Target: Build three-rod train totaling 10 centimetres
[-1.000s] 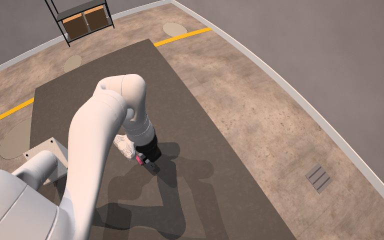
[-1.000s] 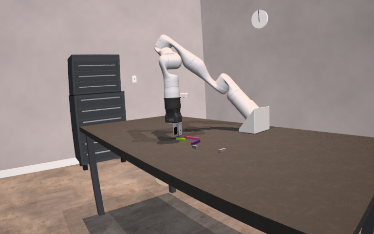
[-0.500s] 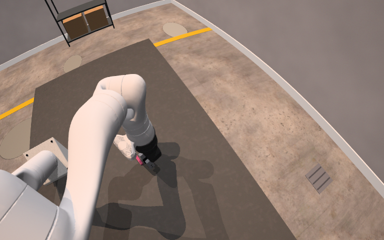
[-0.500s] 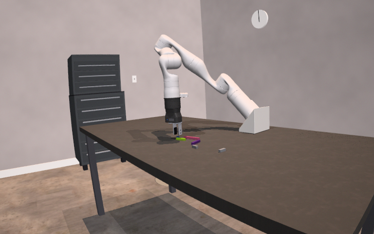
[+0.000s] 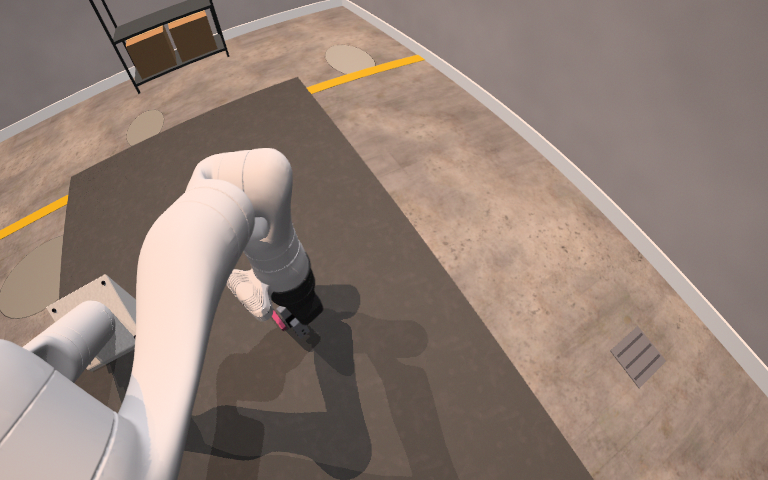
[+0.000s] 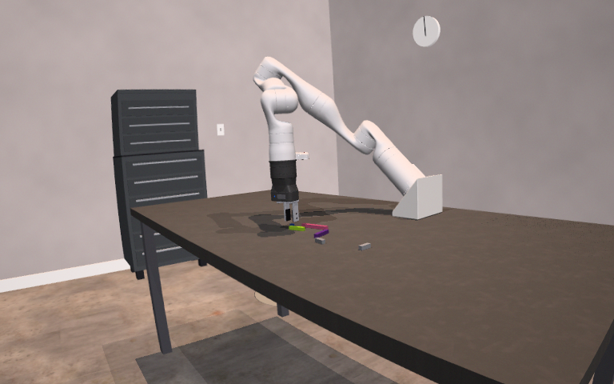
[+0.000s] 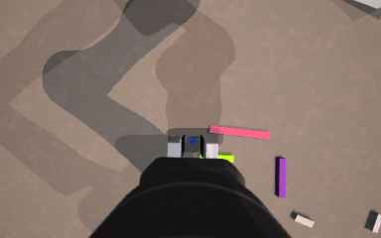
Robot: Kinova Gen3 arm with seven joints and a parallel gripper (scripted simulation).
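My gripper (image 7: 192, 142) (image 6: 289, 218) (image 5: 303, 335) points straight down, low over the table (image 6: 452, 280), and is open. A small blue rod (image 7: 192, 141) (image 6: 292, 224) shows between the two fingers with room on each side; it seems to lie on the table. A lime rod (image 7: 226, 159) (image 6: 297, 228) lies just beside the fingers, partly hidden by the wrist. A pink rod (image 7: 239, 133) (image 6: 315, 225) (image 5: 278, 320) lies close to it. A purple rod (image 7: 281, 177) (image 6: 321, 234) lies further off. Two grey rods lie apart, one near the purple rod (image 7: 303, 219) (image 6: 320, 241) and one further away (image 7: 373, 221) (image 6: 364, 246).
The arm's white base (image 6: 418, 199) stands at the table's far side. A dark drawer cabinet (image 6: 156, 172) stands on the floor behind the table. In the top view the arm hides most rods.
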